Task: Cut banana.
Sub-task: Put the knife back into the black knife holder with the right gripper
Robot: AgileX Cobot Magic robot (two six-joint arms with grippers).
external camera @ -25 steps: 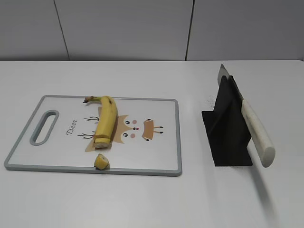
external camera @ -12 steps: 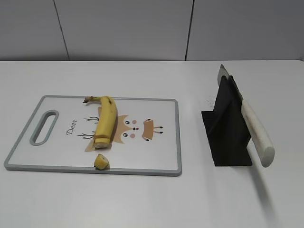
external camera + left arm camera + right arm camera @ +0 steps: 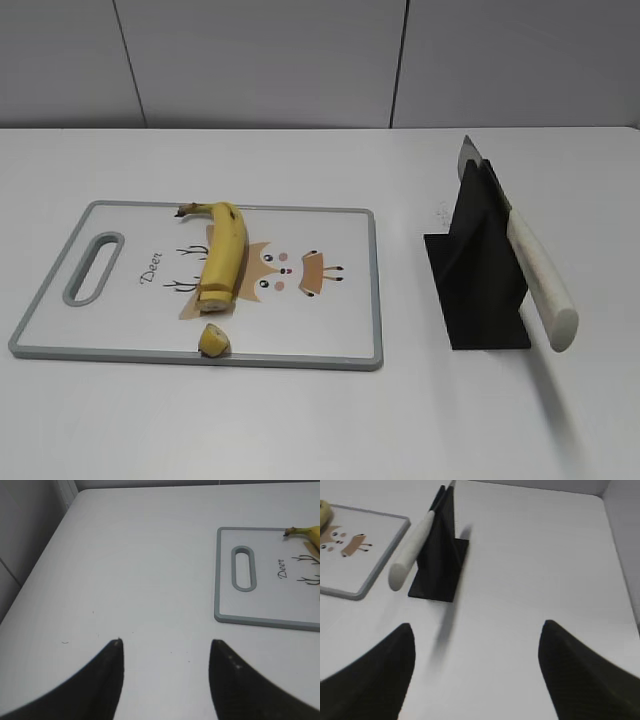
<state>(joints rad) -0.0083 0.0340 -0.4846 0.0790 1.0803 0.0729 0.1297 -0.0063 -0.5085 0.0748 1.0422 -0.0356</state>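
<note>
Both claws are wide open and empty. The banana lies on the cutting board, long axis running 12 to 6. The knife in its black stand sits around 11 o'clock from the right gripper, so that arm's nearer; the left gripper has the board at 2 o'clock.

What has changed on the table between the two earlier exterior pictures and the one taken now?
Nothing visibly changed. The banana and its cut-off end piece lie on the cutting board as before, and the knife rests in its black stand. Neither hand has taken hold of anything.
</note>
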